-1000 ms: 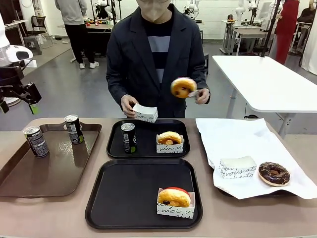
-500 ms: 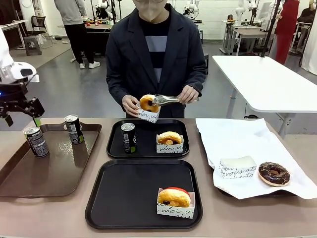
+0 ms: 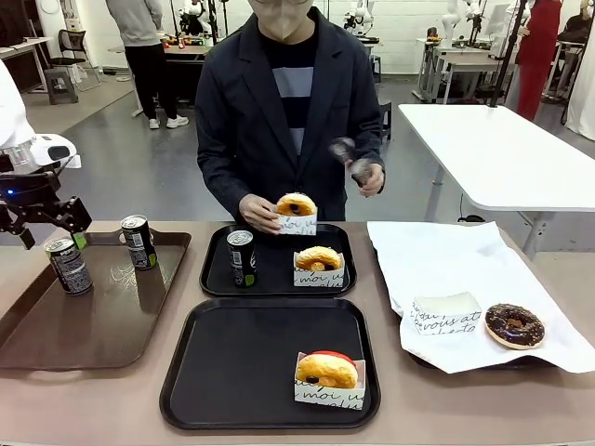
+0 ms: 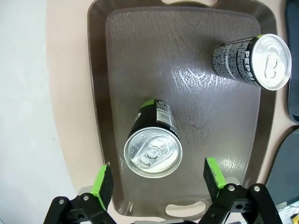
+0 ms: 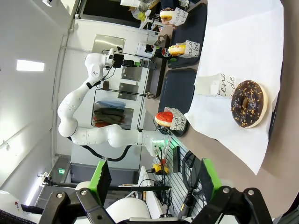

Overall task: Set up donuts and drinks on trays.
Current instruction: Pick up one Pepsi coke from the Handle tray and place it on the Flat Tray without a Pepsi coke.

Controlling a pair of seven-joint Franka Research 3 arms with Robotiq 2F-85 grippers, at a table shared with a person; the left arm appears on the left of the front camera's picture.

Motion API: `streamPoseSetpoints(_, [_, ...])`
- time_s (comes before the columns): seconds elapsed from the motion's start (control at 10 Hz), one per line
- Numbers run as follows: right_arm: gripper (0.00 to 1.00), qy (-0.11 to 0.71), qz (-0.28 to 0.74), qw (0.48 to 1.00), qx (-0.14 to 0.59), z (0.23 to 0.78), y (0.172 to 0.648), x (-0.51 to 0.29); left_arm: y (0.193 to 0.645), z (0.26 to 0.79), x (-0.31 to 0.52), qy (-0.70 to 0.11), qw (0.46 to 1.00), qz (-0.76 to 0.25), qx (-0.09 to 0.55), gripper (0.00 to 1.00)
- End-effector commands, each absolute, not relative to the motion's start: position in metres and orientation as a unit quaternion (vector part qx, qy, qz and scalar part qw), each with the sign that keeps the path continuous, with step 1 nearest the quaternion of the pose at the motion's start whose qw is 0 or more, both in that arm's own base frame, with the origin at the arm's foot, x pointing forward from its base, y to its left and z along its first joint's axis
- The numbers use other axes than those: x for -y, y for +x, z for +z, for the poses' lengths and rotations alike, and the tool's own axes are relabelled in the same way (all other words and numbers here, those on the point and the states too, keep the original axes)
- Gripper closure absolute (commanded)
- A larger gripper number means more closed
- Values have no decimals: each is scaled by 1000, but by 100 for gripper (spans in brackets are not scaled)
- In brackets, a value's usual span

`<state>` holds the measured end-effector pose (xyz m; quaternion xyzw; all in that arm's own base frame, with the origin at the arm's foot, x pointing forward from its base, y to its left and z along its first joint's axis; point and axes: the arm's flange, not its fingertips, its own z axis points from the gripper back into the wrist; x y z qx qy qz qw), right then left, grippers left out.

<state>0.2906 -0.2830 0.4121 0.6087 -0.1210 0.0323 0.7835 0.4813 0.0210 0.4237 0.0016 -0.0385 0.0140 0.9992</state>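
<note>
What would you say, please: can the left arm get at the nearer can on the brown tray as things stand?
Probably yes: the left gripper hovers directly above that can, jaws open wider than its top, nothing between; the other can stands well apart.

Bright even light; glare on brown tray

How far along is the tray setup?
Done: the far tray holds a can and a sleeved donut; the near tray holds a red-iced donut. In hand: the person's hand holds another donut near the far tray, and the open left pincer hovers above the nearer can on the brown tray. Left: the near tray has no drink.
</note>
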Motion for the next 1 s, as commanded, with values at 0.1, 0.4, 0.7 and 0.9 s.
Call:
streamPoseSetpoints(0.1, [0, 611, 35, 781, 124, 413, 290, 282, 490, 413, -26, -17, 999, 9, 48, 0])
streamPoseSetpoints(0.4, [0, 611, 35, 781, 124, 413, 290, 282, 497, 401, -29, -14, 999, 14, 48, 0])
streamPoseSetpoints(0.7, [0, 611, 35, 781, 124, 413, 290, 282, 505, 395, -32, -14, 999, 13, 45, 0])
streamPoseSetpoints(0.9, [0, 611, 35, 781, 124, 413, 290, 282, 505, 392, -31, -19, 999, 7, 49, 0])
